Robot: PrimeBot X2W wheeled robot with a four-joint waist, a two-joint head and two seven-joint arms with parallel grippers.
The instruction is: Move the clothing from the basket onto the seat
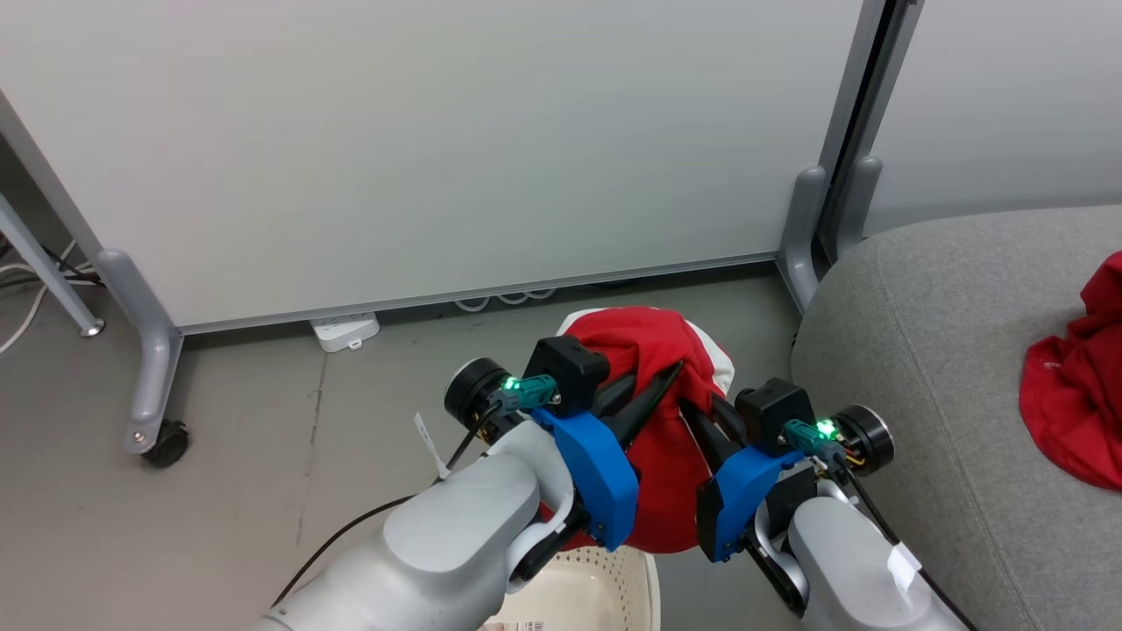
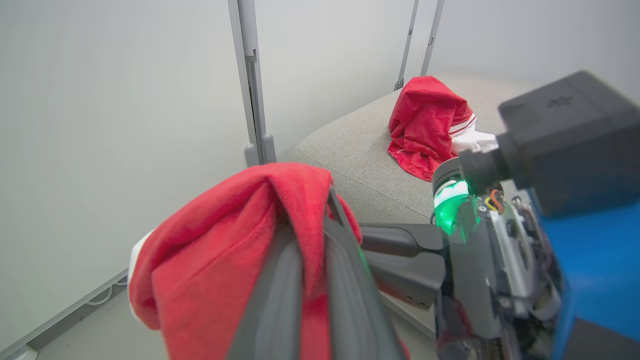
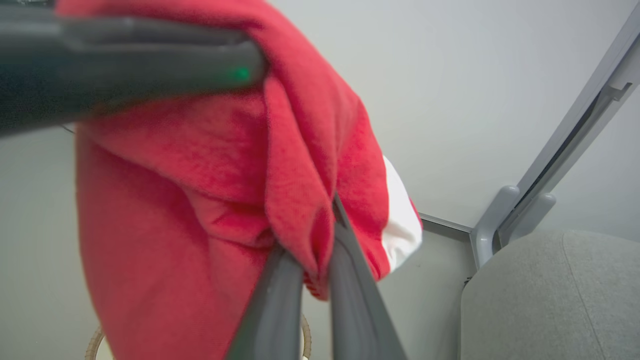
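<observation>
Clothing is split between two places: one red garment hangs in the air above the basket, and the other red garment lies crumpled on the grey seat, well apart from the first. The left pincer is pressed together on a fold near the top of the hanging garment. The right pincer pinches another fold just beside it, so the cloth drapes from two close points like a hood. Its white panel is turned toward the white partition panel. Holding it at two points likely keeps the soft fabric bunched and short, so less of it trails over the basket rim. Whether its lower hem is clear of the basket cannot be told, because the arms cover that part in the head view. The seat stands to the robot's right, beside the basket, which rests on the grey floor. The step in hand looks like grasping the garment and lifting it out of the basket, not yet the carry across to the seat.
</observation>
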